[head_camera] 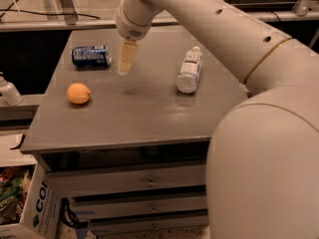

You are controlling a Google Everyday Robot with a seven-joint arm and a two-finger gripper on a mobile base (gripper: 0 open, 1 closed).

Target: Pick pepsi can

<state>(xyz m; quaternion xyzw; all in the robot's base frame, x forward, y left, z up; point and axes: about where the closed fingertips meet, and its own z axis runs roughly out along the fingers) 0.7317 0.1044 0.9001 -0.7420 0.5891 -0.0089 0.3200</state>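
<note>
Dark blue with silver ends, the pepsi can lies on its side near the far left corner of a grey table, seen from the single camera view looking down from the front. The cream-coloured robot arm reaches in from the right foreground, crossing above the table's far edge. At its end the pale yellow gripper points downward and hangs above the table, just to the right of the can and apart from it. It holds nothing, and whether it is spread or pressed together cannot be told from this angle.

An orange sits on the table nearer the front, below the can and to its left. A clear plastic bottle with a white label lies on its side well to the right of the gripper. Drawers fill the front of the table, and a cardboard box stands on the floor at lower left.

The step in hand looks like the approach to the can. The main risk is its round side: lying down, it may roll away if the gripper touches one side first or comes down off centre. A descent too far right would close on bare table
</note>
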